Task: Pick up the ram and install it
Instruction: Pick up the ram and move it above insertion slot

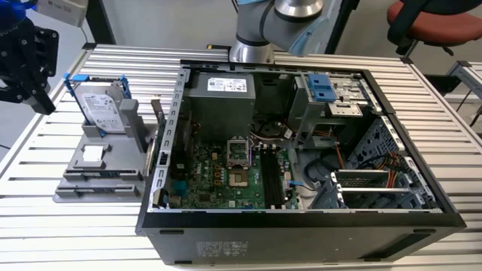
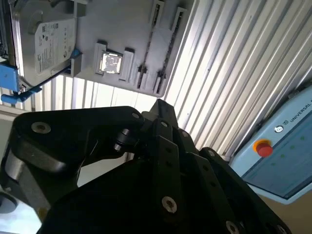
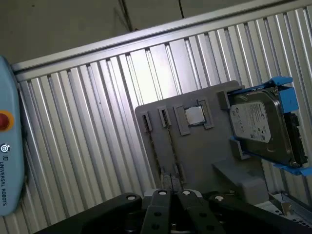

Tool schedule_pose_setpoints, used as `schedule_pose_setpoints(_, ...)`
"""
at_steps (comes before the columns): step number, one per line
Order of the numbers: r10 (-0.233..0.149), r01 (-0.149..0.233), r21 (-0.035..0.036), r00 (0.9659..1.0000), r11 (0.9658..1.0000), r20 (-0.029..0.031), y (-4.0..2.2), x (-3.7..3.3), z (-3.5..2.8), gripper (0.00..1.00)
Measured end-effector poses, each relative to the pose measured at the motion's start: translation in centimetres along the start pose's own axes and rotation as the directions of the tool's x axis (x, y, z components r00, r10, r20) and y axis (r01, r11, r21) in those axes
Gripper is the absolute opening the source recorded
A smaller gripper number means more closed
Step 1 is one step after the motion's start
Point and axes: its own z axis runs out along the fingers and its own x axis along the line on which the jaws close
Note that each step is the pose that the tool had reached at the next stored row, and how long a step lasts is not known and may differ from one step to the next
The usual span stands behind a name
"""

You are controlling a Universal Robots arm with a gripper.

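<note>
At the exterior view's left, the gripper (image 1: 42, 101) hangs near the edge of the slatted table (image 1: 75, 237), above and apart from the gray holder (image 1: 90, 169). Its fingers sit close together, gripping nothing. In the first wrist view the ram (image 3: 155, 148) stands on edge in a holder groove. A second thin strip stands beside it, near a square chip (image 3: 194, 115). The hard drive (image 1: 101, 110) stands upright on the holder in its blue frame. Further right, the wall of the open computer case (image 1: 169, 141) rises between the holder and the black slots (image 1: 272, 175).
</note>
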Motion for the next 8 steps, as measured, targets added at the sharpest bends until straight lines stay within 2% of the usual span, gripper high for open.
schedule_pose_setpoints(4, -0.048, 0.048, 0.0005, 0.9988, 0.9988, -0.0047, 0.03, -0.04, -0.06, 0.00)
schedule_pose_setpoints(6, -0.084, 0.084, 0.0002, 0.9964, 0.9964, -0.0061, 0.04, -0.04, -0.06, 0.00)
schedule_pose_setpoints(8, -0.121, 0.121, -0.0003, 0.9926, 0.9926, -0.0075, 0.04, -0.04, -0.07, 0.00)
